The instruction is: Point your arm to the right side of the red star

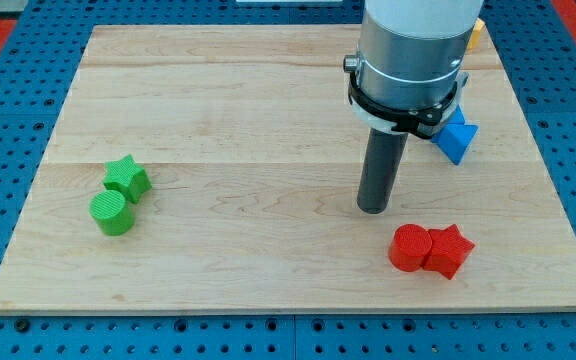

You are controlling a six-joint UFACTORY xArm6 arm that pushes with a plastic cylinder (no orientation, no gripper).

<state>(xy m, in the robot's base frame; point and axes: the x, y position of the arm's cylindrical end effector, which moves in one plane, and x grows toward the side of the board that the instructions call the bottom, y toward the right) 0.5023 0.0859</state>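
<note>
Swinging my tip (373, 208), a bare rod gripping nothing, toward the counter's (268, 270) right edge could clip the red cylinder (407, 248) touching the red star (449, 250).

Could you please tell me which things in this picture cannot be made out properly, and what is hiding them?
- Blue block: in the camera view the arm's grey body covers its left part, so its shape is uncertain.
- Orange block: only a sliver shows at the view's top, behind the arm; shape unknown.
- Red star: its left side meets the red cylinder, so the touching faces are hidden.
- My tip shows fully, up and left of the red pair.
</note>
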